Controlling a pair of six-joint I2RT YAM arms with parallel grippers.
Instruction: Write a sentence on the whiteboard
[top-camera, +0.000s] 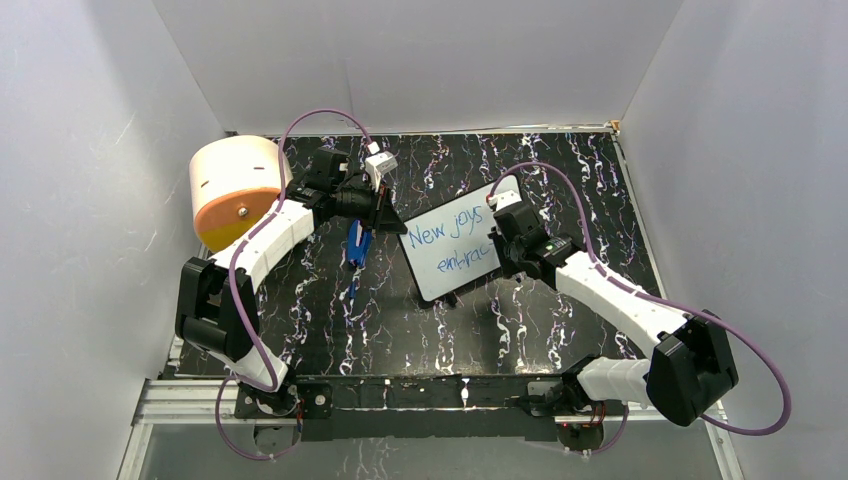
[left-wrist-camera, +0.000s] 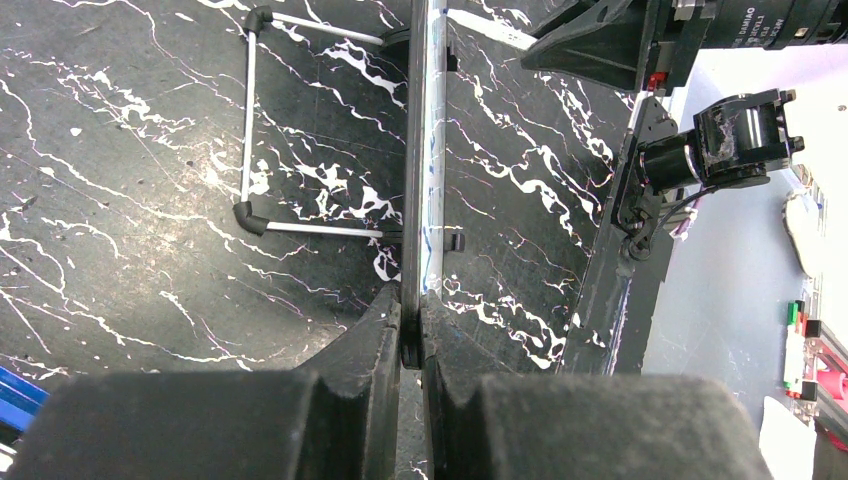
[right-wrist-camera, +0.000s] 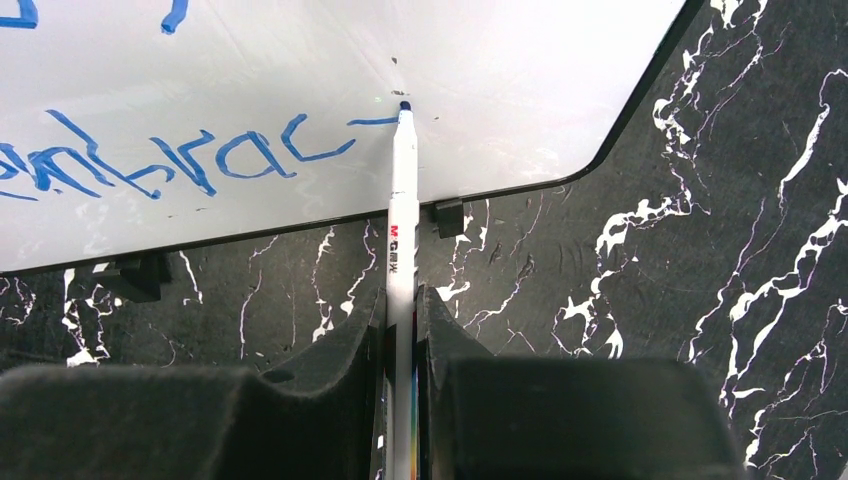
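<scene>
The whiteboard (top-camera: 452, 245) stands tilted on the black marble table, blue words "New joys" over "embrac" on it. My left gripper (top-camera: 385, 215) is shut on the board's left edge; in the left wrist view the whiteboard (left-wrist-camera: 420, 150) shows edge-on, pinched between my fingers (left-wrist-camera: 385, 335), with its wire stand (left-wrist-camera: 250, 130) behind. My right gripper (top-camera: 497, 240) is shut on a white marker (right-wrist-camera: 403, 220). The marker's blue tip touches the whiteboard (right-wrist-camera: 520, 80) at the end of a short stroke just after the sentence (right-wrist-camera: 170, 155), whose last letter is "c".
A round orange and cream container (top-camera: 235, 190) lies at the back left. A blue object (top-camera: 357, 245) rests on the table under the left arm. White walls enclose the table on three sides. The board's small black feet (right-wrist-camera: 449, 217) stand on the marble.
</scene>
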